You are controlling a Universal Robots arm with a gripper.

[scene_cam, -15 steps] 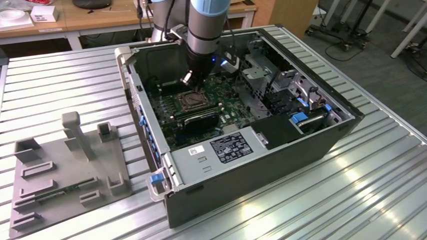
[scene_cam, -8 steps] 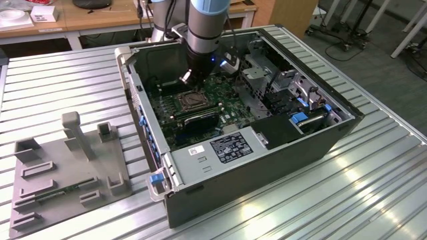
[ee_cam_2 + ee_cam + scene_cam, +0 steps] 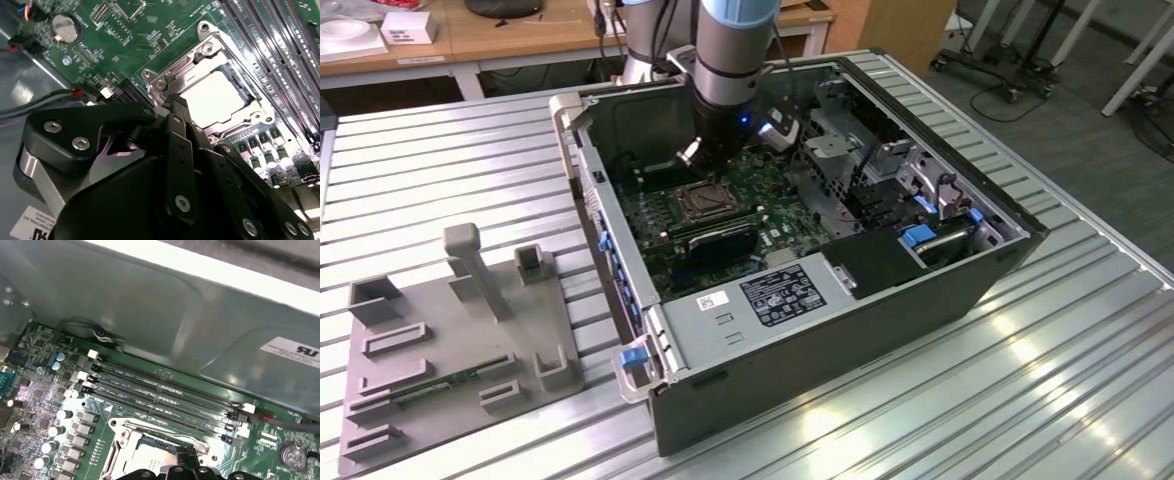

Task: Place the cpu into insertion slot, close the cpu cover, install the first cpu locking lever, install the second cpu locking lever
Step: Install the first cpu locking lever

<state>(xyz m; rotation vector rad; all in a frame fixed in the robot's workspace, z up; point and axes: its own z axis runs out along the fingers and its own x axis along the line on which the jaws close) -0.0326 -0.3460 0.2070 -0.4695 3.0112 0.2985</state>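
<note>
The cpu [image 3: 210, 97] lies in the insertion slot [image 3: 700, 203] on the green board, its pale metal top showing. The silver cpu cover [image 3: 207, 50] lies flat around it, framing the chip in its window. In the first wrist view the cpu [image 3: 150, 457] and cover [image 3: 122, 432] sit near the picture's edge. My gripper [image 3: 175, 106] is shut, its black fingers [image 3: 179, 150] pressed together with nothing visible between them. The tips hover right at one edge of the cover. In the exterior view the gripper [image 3: 707, 155] hangs inside the open computer case, just behind the socket.
Long black memory slots [image 3: 165, 390] run beside the socket. A coin battery [image 3: 65, 27] and cables [image 3: 45, 102] lie nearby. The case walls [image 3: 587, 170], a drive cage [image 3: 854, 160] and a labelled grey box [image 3: 781, 295] hem in the board. A grey fixture plate [image 3: 454, 340] sits on the table.
</note>
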